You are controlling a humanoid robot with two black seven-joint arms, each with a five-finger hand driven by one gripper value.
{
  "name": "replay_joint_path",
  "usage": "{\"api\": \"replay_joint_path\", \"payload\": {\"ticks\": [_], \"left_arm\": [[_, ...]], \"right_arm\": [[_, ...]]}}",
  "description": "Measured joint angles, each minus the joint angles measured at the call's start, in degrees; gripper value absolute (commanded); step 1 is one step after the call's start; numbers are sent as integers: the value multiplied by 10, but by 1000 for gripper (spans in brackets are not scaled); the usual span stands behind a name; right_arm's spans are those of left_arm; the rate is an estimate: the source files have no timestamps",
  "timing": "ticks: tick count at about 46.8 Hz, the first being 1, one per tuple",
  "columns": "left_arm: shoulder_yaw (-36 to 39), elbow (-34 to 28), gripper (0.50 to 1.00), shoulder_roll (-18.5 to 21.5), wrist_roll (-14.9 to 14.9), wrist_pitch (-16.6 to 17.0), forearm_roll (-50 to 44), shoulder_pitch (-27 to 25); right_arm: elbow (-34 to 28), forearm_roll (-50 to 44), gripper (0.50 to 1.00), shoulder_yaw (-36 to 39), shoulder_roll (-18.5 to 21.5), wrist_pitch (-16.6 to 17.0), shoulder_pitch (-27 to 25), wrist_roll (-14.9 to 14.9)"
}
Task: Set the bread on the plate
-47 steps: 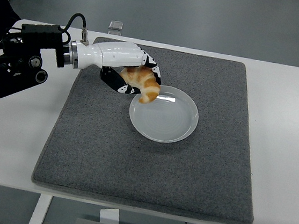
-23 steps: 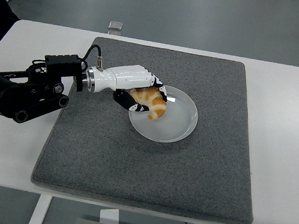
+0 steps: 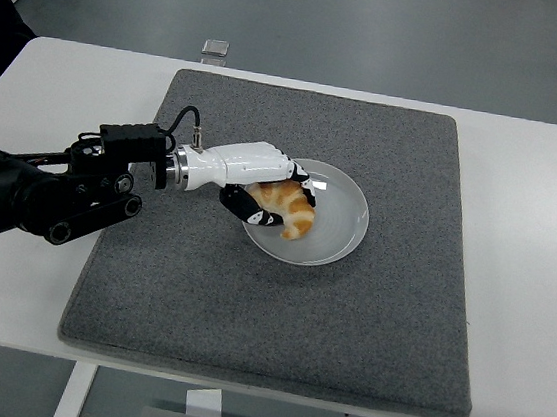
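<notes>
Placement step, near completion. Grey mat (image 3: 277,309) covers the white table (image 3: 526,247). 1 left hand (image 3: 261,186) reaches in from the left, fingers curled around the bread (image 3: 286,209), which sits low over the white plate (image 3: 344,211), apparently touching it. Next move: open the fingers, then withdraw without dragging the bread off.

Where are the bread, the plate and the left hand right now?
bread (image 3: 290,210), head view, middle of its crust
plate (image 3: 342,226), head view, bare inner surface
left hand (image 3: 259,169), head view, white back of hand
</notes>
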Motion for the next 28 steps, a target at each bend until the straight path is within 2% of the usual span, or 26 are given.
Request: {"api": "replay_joint_path", "payload": {"ticks": [12, 21, 22, 25, 28], "left_arm": [[-1, 0, 510, -1, 0, 1, -1, 2], [3, -1, 760, -1, 0, 0, 0, 2], [3, -1, 799, -1, 0, 0, -1, 2], [3, -2, 981, -1, 0, 0, -2, 2], [3, -4, 992, -1, 0, 0, -6, 2]], "right_arm": [[0, 0, 952, 0, 0, 0, 0, 0], [0, 0, 952, 0, 0, 0, 0, 0], [0, 0, 952, 0, 0, 0, 0, 0], [0, 0, 952, 0, 0, 0, 0, 0], [0, 0, 952, 0, 0, 0, 0, 0]]}}
